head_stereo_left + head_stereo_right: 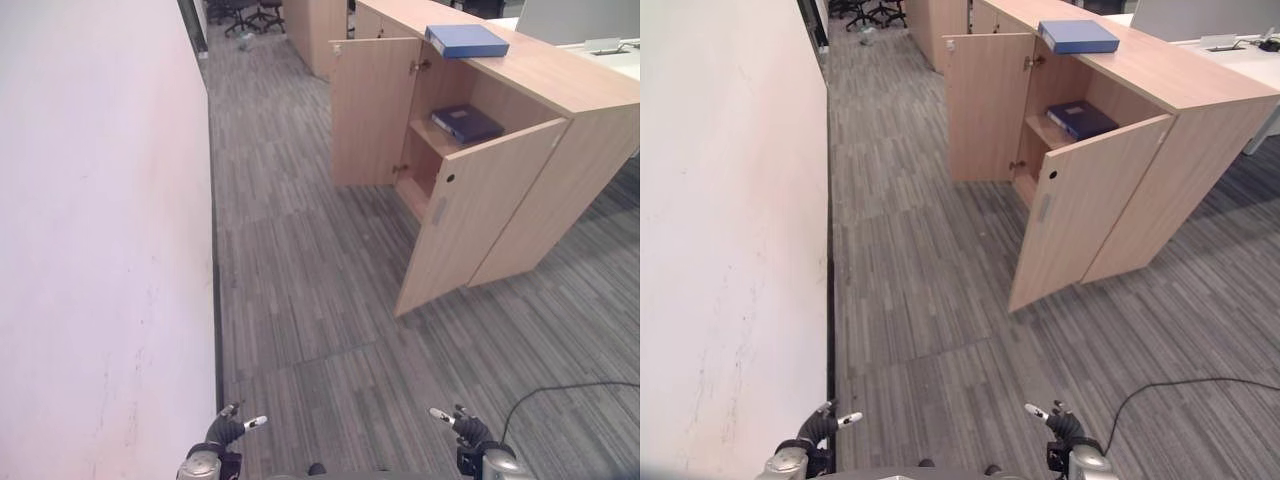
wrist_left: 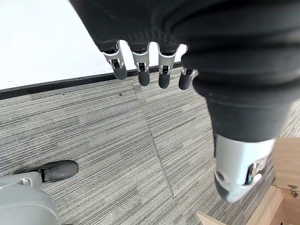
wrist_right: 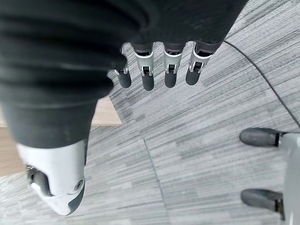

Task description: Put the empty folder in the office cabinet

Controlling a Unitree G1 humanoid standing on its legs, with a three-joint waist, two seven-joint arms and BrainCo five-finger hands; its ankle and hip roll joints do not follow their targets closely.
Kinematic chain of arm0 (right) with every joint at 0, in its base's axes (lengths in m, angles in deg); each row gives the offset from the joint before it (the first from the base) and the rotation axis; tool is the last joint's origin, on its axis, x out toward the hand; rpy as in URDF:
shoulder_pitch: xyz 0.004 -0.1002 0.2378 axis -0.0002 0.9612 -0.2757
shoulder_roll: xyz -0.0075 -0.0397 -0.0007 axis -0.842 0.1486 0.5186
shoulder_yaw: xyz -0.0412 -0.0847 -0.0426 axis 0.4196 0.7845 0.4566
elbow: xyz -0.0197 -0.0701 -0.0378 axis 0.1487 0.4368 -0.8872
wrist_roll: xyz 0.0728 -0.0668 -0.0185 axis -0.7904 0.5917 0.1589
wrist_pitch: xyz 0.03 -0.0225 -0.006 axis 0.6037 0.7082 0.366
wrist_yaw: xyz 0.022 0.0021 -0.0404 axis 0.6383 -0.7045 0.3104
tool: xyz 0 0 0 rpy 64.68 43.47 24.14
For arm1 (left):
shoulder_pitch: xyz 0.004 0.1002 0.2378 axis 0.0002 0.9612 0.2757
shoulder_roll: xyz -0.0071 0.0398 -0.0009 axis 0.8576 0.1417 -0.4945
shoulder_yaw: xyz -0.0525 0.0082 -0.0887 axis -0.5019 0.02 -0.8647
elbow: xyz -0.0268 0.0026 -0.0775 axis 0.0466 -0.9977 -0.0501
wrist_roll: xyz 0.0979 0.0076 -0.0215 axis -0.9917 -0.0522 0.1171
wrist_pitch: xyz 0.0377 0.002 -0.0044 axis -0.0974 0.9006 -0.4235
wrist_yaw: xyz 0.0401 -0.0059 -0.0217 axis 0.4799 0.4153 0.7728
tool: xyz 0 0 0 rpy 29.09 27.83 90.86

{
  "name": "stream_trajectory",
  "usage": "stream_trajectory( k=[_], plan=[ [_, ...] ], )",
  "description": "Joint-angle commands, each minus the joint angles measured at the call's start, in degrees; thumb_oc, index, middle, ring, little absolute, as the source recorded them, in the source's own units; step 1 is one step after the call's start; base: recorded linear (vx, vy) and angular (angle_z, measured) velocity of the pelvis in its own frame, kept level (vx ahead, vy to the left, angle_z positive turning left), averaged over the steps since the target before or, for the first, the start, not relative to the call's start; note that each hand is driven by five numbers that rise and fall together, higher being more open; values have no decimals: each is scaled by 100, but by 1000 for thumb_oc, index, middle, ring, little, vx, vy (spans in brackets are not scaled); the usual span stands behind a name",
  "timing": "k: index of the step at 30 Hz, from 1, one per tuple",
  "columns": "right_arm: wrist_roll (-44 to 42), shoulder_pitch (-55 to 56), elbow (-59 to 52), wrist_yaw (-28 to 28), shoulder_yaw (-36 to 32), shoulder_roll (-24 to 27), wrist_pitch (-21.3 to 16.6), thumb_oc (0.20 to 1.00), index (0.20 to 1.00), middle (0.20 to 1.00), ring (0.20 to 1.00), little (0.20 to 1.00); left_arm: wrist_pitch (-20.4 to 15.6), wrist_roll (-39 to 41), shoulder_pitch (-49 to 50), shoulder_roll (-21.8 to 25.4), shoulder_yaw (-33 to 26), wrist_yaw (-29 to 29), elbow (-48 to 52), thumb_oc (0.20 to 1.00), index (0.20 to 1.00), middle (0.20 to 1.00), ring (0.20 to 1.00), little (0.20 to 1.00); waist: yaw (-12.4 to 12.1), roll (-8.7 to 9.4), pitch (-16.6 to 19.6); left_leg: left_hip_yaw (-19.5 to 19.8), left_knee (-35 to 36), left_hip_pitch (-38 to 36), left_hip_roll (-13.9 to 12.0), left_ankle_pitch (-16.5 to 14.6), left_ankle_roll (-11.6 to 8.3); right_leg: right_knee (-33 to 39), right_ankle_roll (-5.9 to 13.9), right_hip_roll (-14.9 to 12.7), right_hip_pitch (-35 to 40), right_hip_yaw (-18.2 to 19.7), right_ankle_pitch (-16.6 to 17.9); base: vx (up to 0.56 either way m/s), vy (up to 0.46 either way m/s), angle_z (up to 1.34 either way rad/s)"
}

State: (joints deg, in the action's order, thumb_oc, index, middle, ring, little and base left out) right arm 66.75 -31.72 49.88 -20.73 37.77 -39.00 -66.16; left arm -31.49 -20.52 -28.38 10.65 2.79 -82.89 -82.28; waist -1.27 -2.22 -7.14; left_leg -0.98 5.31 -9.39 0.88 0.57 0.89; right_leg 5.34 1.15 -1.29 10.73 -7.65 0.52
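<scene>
Little of the task looked done. One blue folder [image 1: 466, 40] lay on the cabinet top [image 1: 560, 75] at one o'clock, well away from the robot; a darker folder [image 1: 467, 123] already sat on the shelf [image 1: 432, 138] inside the office cabinet [image 1: 520, 200], both doors [image 1: 372, 110] open. The left robot hand [image 2: 145, 70] and right robot hand [image 3: 157, 70] hung low, fingers relaxed apart, holding nothing. No writing was legible.

Lighting: the scene is evenly and brightly lit, presumably from overhead. The white wall [image 1: 90, 220] is lit almost to glare. Only a faint shadow is cast on the carpet [image 1: 300, 300] beside the cabinet door [image 1: 470, 210]. The interior of the cabinet [image 1: 570, 120] is shaded.
</scene>
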Motion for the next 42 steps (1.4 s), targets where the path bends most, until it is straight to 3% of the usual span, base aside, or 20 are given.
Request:
stream_trajectory(
  k=[1, 21, 30, 35, 36, 37, 40, 41, 42],
  plan=[
    [177, -208, 364, 120, 167, 68, 4, 1000, 1000, 1000, 1000, 1000, -169, -36, -392, 121, 191, -27, -182, 1000, 1000, 1000, 1000, 1000, -36, 224, 35, 73, -31, -48, -522, -248, -526, -44, 704, -702, 139, 108, -286, 0, 0, 0],
    [162, -201, 561, 108, 80, 107, 76, 1000, 1000, 1000, 1000, 1000, -142, 14, -453, 121, 187, -55, -380, 1000, 1000, 1000, 1000, 1000, 12, 188, 8, 176, -31, -20, -634, -223, -568, -169, 601, -567, 92, 134, -418, 14, -25, 3],
    [154, -167, 593, 93, 30, 162, 86, 1000, 1000, 1000, 1000, 1000, -113, 112, -485, 140, 144, -54, -411, 1000, 1000, 1000, 1000, 1000, 40, 167, -71, 226, -172, 37, -852, -200, -666, -420, 444, -382, -38, 229, -593, 30, -72, 1],
    [110, -162, 621, 70, -8, 215, 73, 1000, 1000, 1000, 1000, 1000, -101, 235, -537, 168, 94, -33, -380, 1000, 1000, 1000, 1000, 1000, 34, 188, -162, 263, -546, 223, -1001, -220, -734, -611, 301, -223, -106, 239, -744, 24, -109, 0],
    [86, -181, 597, 62, -43, 234, 60, 1000, 1000, 1000, 1000, 1000, -107, 285, -567, 177, 99, -38, -337, 1000, 1000, 1000, 1000, 1000, 42, 221, -249, 294, -1169, 528, -1017, -126, -810, -720, 224, -173, -153, 255, -803, -12, -96, 3],
    [86, -183, 598, 62, -45, 233, 60, 1000, 1000, 1000, 1000, 1000, -106, 286, -570, 178, 99, -38, -337, 1000, 1000, 1000, 1000, 1000, 49, 220, -242, 308, -1207, 562, -1018, -142, -812, -727, 223, -171, -167, 247, -806, -34, -108, 13],
    [10, -233, 579, 38, -79, 292, 57, 1000, 1000, 1000, 1000, 1000, -98, 359, -643, 185, 135, -35, -247, 1000, 1000, 1000, 1000, 1000, 26, 282, -452, 352, -2158, 1237, -947, 265, -794, -808, 106, -168, -116, 268, -854, 28, -74, 18],
    [-4, -248, 602, 23, -104, 346, 83, 1000, 1000, 1000, 1000, 1000, -90, 398, -679, 162, 144, -24, -251, 1000, 1000, 1000, 1000, 1000, -39, 314, -487, 208, -2139, 1694, -904, 323, -719, -756, 111, -214, 5, 275, -920, 123, -29, 13],
    [-4, -247, 602, 23, -105, 344, 84, 1000, 1000, 1000, 1000, 1000, -90, 398, -678, 164, 146, -24, -251, 1000, 1000, 1000, 1000, 1000, -40, 324, -485, 204, -2162, 1699, -891, 301, -712, -756, 117, -228, 10, 275, -935, 268, 12, 12]
  ],
)
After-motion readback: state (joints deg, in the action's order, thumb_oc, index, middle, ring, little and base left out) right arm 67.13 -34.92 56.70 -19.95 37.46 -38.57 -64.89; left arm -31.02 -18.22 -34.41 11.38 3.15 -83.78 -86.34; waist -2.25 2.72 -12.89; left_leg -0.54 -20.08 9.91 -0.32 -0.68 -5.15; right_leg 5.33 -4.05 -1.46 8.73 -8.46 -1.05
